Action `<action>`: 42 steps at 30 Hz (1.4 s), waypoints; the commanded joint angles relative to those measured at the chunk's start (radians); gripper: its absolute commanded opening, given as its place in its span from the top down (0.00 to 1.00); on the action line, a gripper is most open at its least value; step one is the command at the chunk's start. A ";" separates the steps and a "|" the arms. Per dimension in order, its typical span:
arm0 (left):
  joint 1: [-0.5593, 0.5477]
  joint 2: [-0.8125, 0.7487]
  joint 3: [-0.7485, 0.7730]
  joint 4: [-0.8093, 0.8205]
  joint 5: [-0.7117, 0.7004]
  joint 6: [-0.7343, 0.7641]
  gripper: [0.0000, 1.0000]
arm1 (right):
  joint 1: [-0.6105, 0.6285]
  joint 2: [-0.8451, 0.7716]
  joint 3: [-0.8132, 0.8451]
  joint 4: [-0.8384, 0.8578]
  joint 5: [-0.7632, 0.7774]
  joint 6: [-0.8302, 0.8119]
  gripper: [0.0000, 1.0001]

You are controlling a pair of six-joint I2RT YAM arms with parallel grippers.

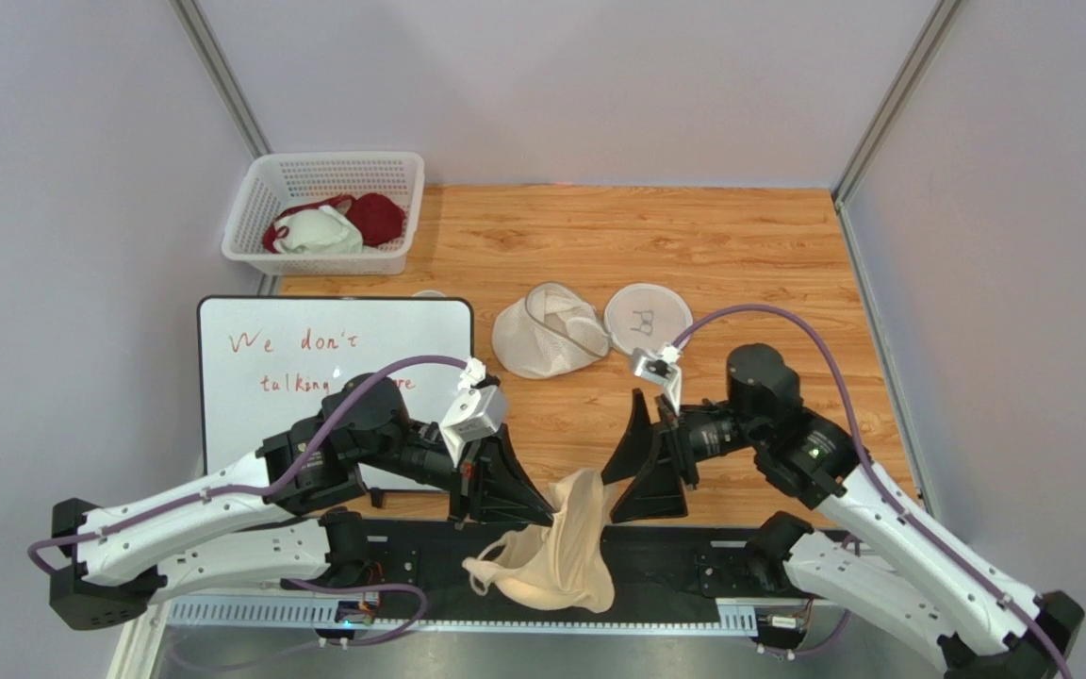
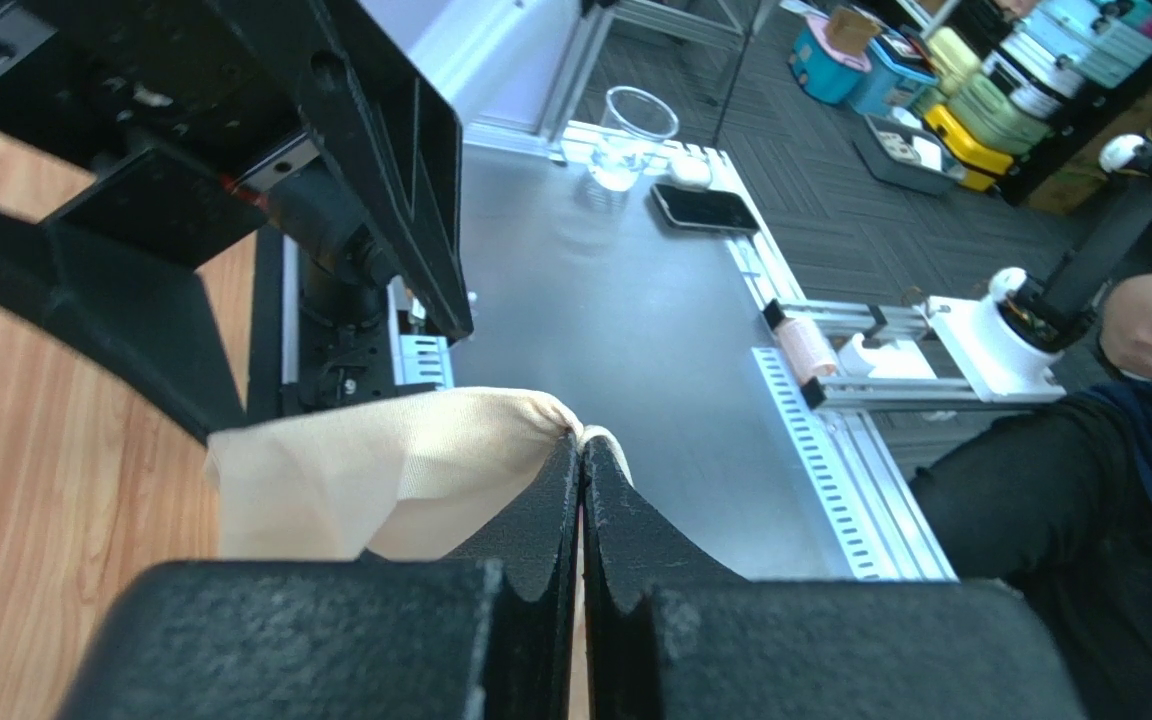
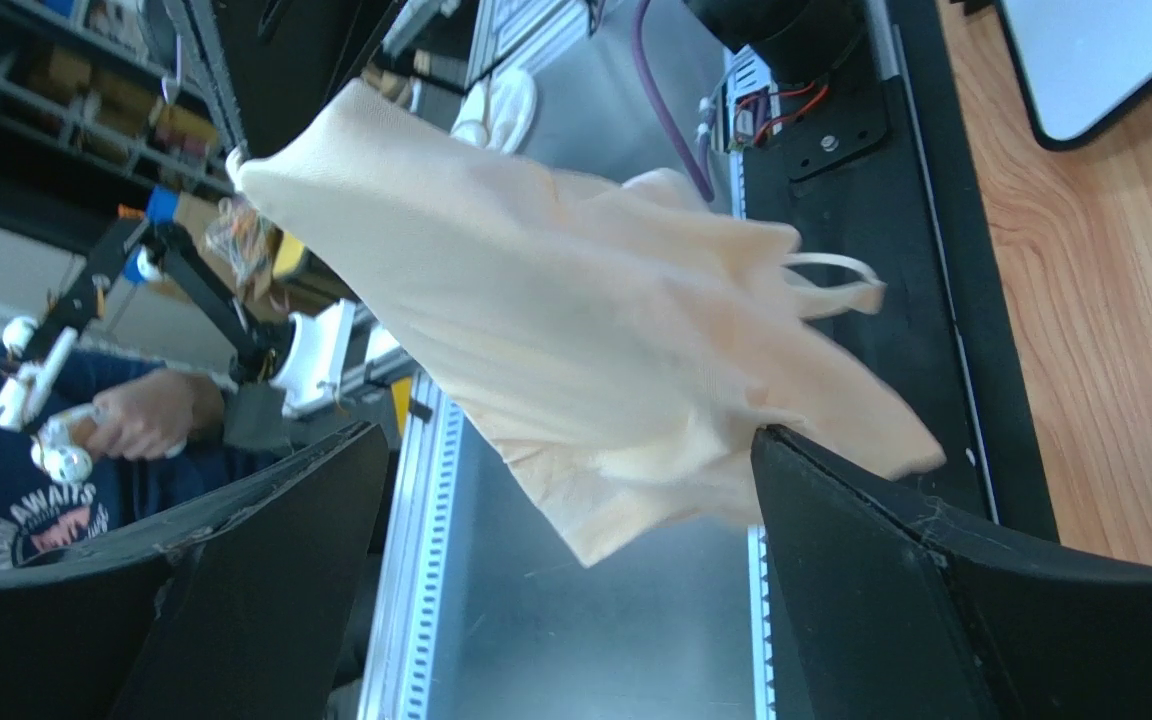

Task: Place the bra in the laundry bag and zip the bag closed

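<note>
The pale beige bra [image 1: 566, 549] hangs at the table's near edge, over the black base rail. My left gripper [image 1: 549, 497] is shut on its upper edge and holds it up; in the left wrist view the jaws [image 2: 582, 450] pinch the fabric [image 2: 372, 473]. My right gripper [image 1: 644, 467] is open just right of the bra. In the right wrist view the bra [image 3: 597, 315] hangs ahead of the open right gripper [image 3: 567, 438], its lower edge by one finger [image 3: 898, 570]. The off-white mesh laundry bag [image 1: 552, 331] lies open mid-table, its flat half [image 1: 647, 317] showing a small black drawing.
A white lattice basket [image 1: 322, 212] with a dark red and a white garment stands at the back left. A whiteboard [image 1: 329, 365] with red writing lies left of the bag. Beyond the near edge are a metal bench [image 2: 642, 330], a cup [image 2: 632, 132] and a phone [image 2: 704, 207].
</note>
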 commanded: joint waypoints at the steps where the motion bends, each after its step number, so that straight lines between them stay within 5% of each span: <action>1: -0.005 -0.013 0.045 0.022 0.092 -0.007 1.00 | 0.077 0.076 0.109 0.004 0.042 -0.143 0.00; 7: -0.005 -0.038 0.038 0.052 0.167 -0.027 1.00 | 0.126 0.130 0.021 0.334 -0.036 -0.010 0.00; 13: -0.005 -0.038 0.038 0.091 0.220 -0.038 1.00 | 0.209 0.182 0.047 0.308 -0.031 -0.100 0.00; 18: -0.005 -0.018 0.054 0.084 0.247 -0.038 1.00 | 0.197 0.176 0.156 0.006 0.117 -0.338 0.00; 24: -0.005 -0.010 0.068 0.066 0.296 -0.033 1.00 | 0.191 0.181 0.198 0.021 0.180 -0.347 0.00; 28: -0.005 -0.016 0.062 0.069 0.296 -0.007 1.00 | 0.217 0.214 0.181 0.206 -0.008 -0.204 0.00; 34: -0.005 0.033 0.094 0.060 0.292 0.023 1.00 | 0.365 0.256 0.180 0.210 -0.056 -0.189 0.02; 37: -0.005 0.056 0.101 0.051 0.275 0.031 1.00 | 0.372 0.247 0.144 0.289 -0.064 -0.113 0.14; 41: -0.005 0.059 0.104 -0.021 0.163 0.058 1.00 | 0.372 0.222 0.137 0.271 -0.001 -0.096 0.79; 42: -0.005 0.056 0.105 -0.044 0.125 0.065 1.00 | 0.372 0.218 0.133 0.268 0.007 -0.087 0.84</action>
